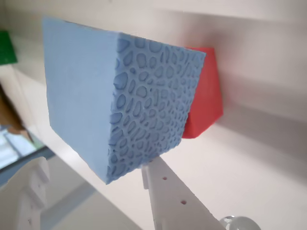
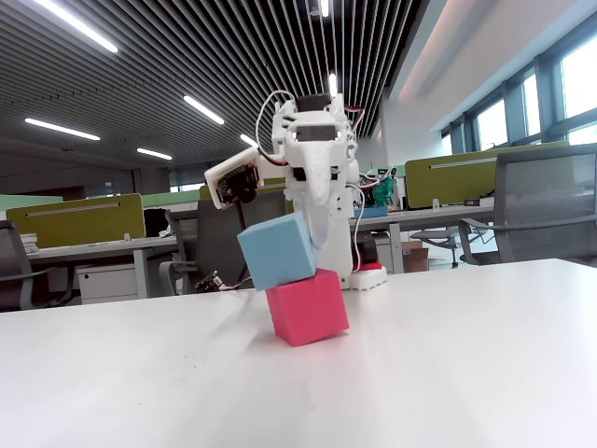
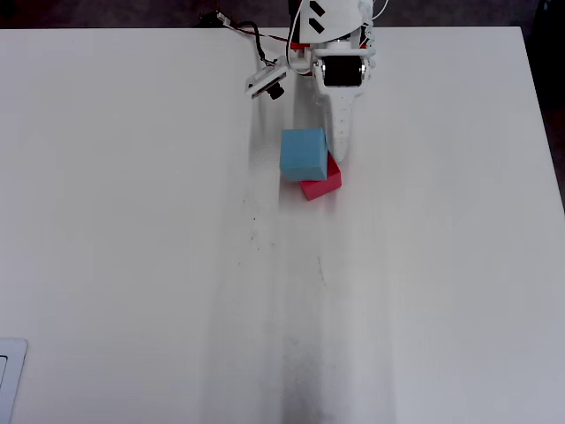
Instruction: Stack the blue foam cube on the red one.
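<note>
The blue foam cube sits tilted on top of the red foam cube, shifted toward the left in the fixed view so that it overhangs. From overhead the blue cube covers most of the red cube. In the wrist view the blue cube fills the centre, with the red cube behind it. My gripper is partly open beside the blue cube. One white finger touches its textured face; the other is apart from it. The gripper also shows from overhead.
The arm's red-and-white base stands at the far edge of the white table, just behind the cubes. A pale flat object lies at the table's lower left corner in the overhead view. Office desks and chairs stand beyond the table.
</note>
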Controlling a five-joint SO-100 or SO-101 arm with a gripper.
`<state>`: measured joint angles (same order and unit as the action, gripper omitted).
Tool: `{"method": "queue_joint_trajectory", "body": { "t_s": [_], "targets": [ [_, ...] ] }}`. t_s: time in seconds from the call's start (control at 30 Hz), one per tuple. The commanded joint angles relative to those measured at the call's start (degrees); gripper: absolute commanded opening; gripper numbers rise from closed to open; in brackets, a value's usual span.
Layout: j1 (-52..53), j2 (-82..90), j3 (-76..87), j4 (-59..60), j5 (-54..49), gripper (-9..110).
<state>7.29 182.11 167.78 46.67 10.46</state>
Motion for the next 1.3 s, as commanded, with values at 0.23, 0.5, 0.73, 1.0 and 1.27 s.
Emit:
{"method": "queue_joint_trajectory", "body": {
  "t_s": [0.23, 0.5, 0.73, 1.0, 1.27],
  "targets": [
    [1.2, 0.4, -0.4, -0.5, 0.3, 24],
    [1.2, 0.4, -0.4, -0.5, 0.3, 24],
    [-1.0, 0.4, -0.7, 0.4, -0.2, 24],
    [-1.0, 0.4, -0.7, 0.3, -0.3, 24],
    [-1.0, 0.4, 0.4, -3.3, 0.2, 24]
  ]
}}
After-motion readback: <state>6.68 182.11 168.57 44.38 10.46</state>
